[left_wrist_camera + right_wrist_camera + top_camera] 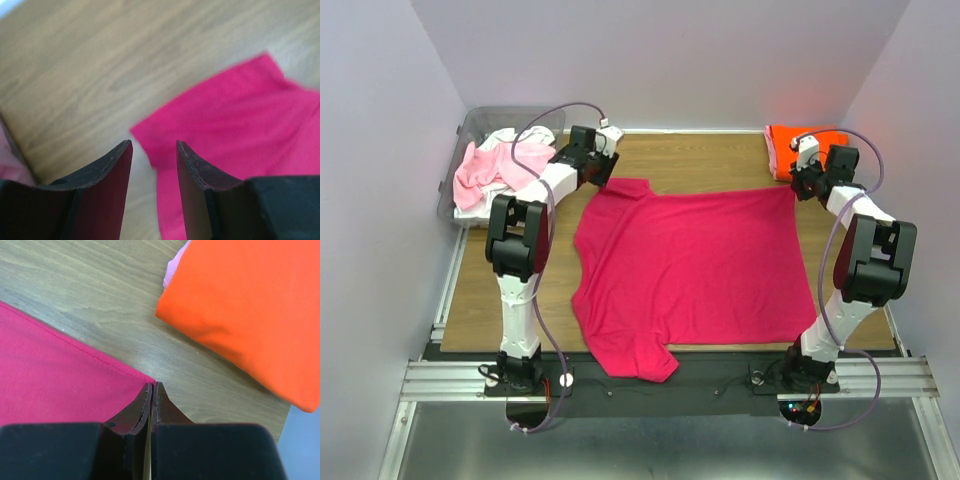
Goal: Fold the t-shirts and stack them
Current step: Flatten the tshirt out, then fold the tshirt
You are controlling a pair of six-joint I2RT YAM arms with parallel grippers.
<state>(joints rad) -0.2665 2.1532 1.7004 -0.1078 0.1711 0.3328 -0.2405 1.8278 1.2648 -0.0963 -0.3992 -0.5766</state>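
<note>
A deep magenta-pink t-shirt [695, 270] lies spread flat across the middle of the wooden table. My left gripper [608, 174] hovers over its far-left sleeve [240, 125], jaws open [154, 145] and nothing between them. At the shirt's far-right hem corner [50, 370] my right gripper [800, 185] is shut [153, 385], its tips pinching the corner. A folded bright orange t-shirt [788, 147] sits at the far right corner [250, 305], with a pale pink edge [172, 270] showing beneath it. Pale pink [485, 170] and white [500, 137] shirts lie crumpled in the bin.
A clear plastic bin [470, 128] stands at the far left, on the table's corner. Purple walls close in on three sides. Bare wood [480, 290] shows left of the magenta shirt and between it and the orange one [100, 285].
</note>
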